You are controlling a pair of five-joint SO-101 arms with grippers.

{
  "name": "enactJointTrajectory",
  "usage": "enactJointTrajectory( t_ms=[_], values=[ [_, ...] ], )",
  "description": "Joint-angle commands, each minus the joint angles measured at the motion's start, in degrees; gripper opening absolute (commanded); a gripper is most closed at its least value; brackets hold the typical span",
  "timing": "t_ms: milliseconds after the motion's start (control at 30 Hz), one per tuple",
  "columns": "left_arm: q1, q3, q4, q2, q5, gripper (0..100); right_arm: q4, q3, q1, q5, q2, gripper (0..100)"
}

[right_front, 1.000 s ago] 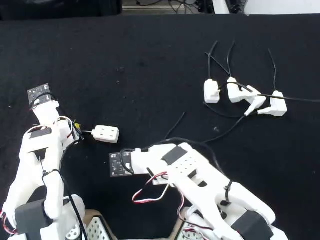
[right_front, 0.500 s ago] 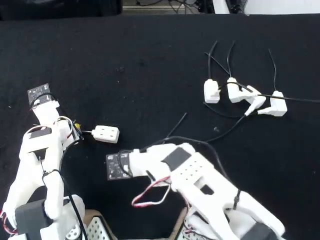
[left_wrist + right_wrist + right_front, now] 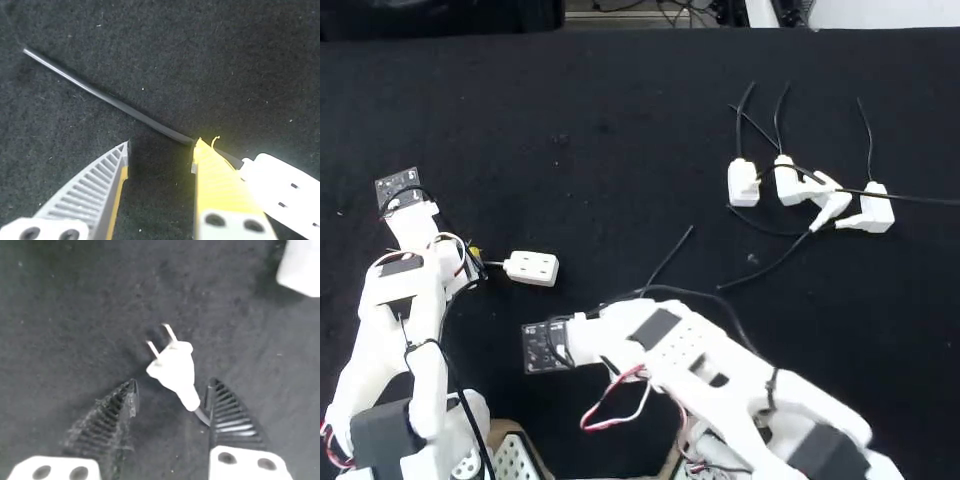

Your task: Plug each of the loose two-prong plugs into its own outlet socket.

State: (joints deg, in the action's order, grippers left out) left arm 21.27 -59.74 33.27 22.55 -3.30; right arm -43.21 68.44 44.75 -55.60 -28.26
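Note:
A white two-prong plug [image 3: 173, 368] lies on the black cloth with its prongs pointing away from my right gripper [image 3: 172, 385]. That gripper is open, with one finger on each side of the plug's body. My left gripper [image 3: 161, 145] is also open and holds nothing. It sits low over the cloth beside a white outlet socket [image 3: 285, 184], whose black cord [image 3: 100, 95] runs past the yellow fingertip [image 3: 207, 170]. In the high view this socket [image 3: 532, 267] lies just right of the left gripper [image 3: 475, 263], and the right arm [image 3: 660, 345] covers the plug.
Several white sockets with plugs and black cords [image 3: 810, 190] are clustered at the back right. A loose black cord [image 3: 670, 255] trails from there toward the right arm. A white corner [image 3: 301, 265] shows beyond the plug in the right wrist view.
The right arm has shifted slightly left. The left arm and the socket beside it have not moved.

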Motion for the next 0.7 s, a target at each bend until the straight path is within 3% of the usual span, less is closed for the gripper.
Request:
enactJointTrajectory(
  t_ms=[0,167,300,400,667],
  values=[
    [-0.4,0.5,-0.9,0.2,0.0,21,1.3,-4.5,0.2,-2.5,4.6,21.0],
    [-0.4,0.6,-0.9,0.2,0.0,21,2.6,-7.9,-0.7,-3.3,9.8,18.1],
    [-0.4,0.6,-0.9,0.2,0.0,21,9.5,-8.7,-4.8,-2.6,10.3,2.1],
    [-0.4,0.6,-0.9,0.2,0.0,21,11.0,-8.9,-8.2,2.2,8.8,1.1],
    [-0.4,0.6,-0.9,0.2,0.0,21,-9.6,-8.9,-11.1,12.6,-13.2,1.0]
  ],
)
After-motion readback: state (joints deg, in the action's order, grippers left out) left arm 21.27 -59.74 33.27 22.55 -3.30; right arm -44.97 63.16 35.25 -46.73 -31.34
